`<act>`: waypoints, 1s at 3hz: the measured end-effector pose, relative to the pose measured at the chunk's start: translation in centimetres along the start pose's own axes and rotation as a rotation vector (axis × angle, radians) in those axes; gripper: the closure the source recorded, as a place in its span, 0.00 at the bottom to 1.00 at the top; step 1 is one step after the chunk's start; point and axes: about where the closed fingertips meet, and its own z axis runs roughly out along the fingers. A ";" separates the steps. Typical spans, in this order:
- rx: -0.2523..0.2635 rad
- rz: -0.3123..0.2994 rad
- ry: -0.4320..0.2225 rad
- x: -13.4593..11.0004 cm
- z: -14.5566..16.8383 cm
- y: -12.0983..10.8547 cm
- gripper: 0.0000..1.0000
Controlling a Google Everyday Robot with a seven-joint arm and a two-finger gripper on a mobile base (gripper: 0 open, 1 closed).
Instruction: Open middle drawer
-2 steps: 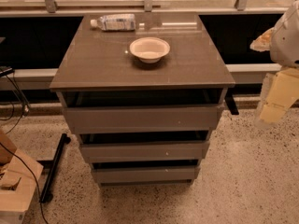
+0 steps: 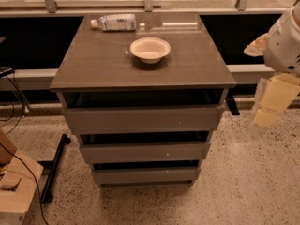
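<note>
The middle drawer (image 2: 145, 151) is the grey-brown front of medium height in the cabinet, between the taller top drawer front (image 2: 140, 119) and the narrower lowest front (image 2: 145, 175). A dark gap shows above it. My gripper (image 2: 272, 104), cream-coloured under a white arm, hangs in the air to the right of the cabinet, higher than the cabinet top and apart from it. It touches nothing.
On the cabinet top (image 2: 93, 64) stand a white bowl (image 2: 150, 49) and a lying plastic bottle (image 2: 115, 22). A dark wall with a ledge runs behind. A black bar (image 2: 54, 168), cables and a cardboard box (image 2: 16, 186) lie on the speckled floor at left.
</note>
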 end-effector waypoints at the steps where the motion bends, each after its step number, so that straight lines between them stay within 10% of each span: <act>1: -0.011 -0.001 -0.054 -0.2 1.7 0.9 0.00; 3: 0.003 0.035 -0.152 -0.8 4.3 2.2 0.00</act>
